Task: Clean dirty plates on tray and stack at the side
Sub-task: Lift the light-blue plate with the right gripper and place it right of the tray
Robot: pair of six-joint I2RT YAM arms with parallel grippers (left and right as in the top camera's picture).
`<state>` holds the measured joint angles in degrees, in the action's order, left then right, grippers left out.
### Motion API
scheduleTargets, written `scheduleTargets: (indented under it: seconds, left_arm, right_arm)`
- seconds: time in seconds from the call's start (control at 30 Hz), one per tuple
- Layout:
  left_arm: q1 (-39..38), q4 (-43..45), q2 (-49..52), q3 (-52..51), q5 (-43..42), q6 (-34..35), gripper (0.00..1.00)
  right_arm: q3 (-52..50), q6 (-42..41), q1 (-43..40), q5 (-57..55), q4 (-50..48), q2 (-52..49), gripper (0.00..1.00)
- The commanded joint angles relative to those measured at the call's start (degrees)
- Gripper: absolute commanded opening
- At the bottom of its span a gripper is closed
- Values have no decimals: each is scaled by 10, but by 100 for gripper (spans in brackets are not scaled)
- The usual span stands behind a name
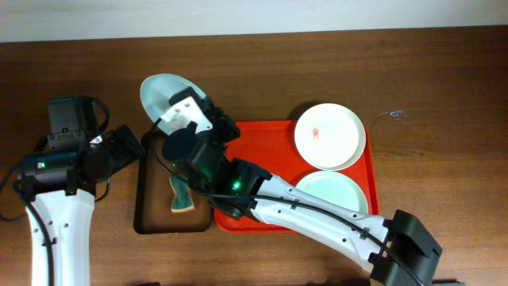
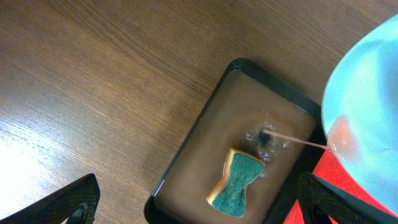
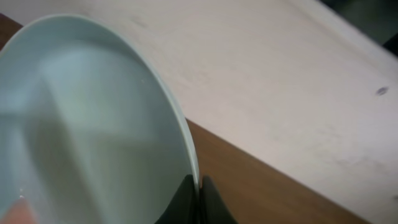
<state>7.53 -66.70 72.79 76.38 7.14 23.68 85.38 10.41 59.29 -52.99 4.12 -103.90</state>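
1. Right gripper (image 3: pixel 199 198): clamped on the rim of the pale blue plate (image 1: pixel 161 94). The plate is held tilted, off the red tray (image 1: pixel 262 131), above the far end of the black-rimmed brown tray (image 1: pixel 149 216).
2. Left gripper (image 2: pixel 205 202): fingers (image 2: pixel 74 202) spread wide, holding nothing, above the brown tray.
3. Red tray contents: white plate (image 1: pixel 329 135), red smear at centre, at the far right corner; pale green plate (image 1: pixel 333 195) just nearer, rims touching.
4. Both wrist views: a reddish smear (image 2: pixel 342 137) on the blue plate. Left wrist view only: a thin line from it to a disturbed spot in the brown tray's liquid, beside a green-and-yellow sponge (image 2: pixel 238 183).
5. Right wrist view only: the pinch point on the plate rim.
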Motion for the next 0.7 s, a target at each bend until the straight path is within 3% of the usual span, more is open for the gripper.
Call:
scheduleTargets:
  seconds: [0.0, 0.07, 0.2, 0.3, 0.43, 0.57, 0.6, 0.67]
  left_arm:
    - [3, -1, -2, 2, 6, 9, 99]
    - [3, -1, -2, 2, 6, 9, 99]
    - [3, -1, -2, 2, 6, 9, 99]
    - [2, -1, -2, 2, 6, 9, 99]
    - [2, -1, -2, 2, 6, 9, 99]
    - [2, -1, -2, 2, 6, 9, 99]
    - [3, -1, -2, 2, 6, 9, 99]
    - [2, -1, -2, 2, 6, 9, 99]
  right_arm:
    - [10, 113, 8, -47, -58, 2, 4]
    - [10, 165, 8, -47, -96, 2, 4]
    - [10, 176, 18, -47, -101, 2, 4]
    - [10, 255, 18, -47, -162, 2, 4]
    - [10, 237, 17, -58, -170, 2, 4]
    - [10, 143, 14, -49, -165, 2, 4]
    - [10, 77, 14, -49, -120, 2, 4]
    - [10, -136, 12, -25, 21, 2, 4]
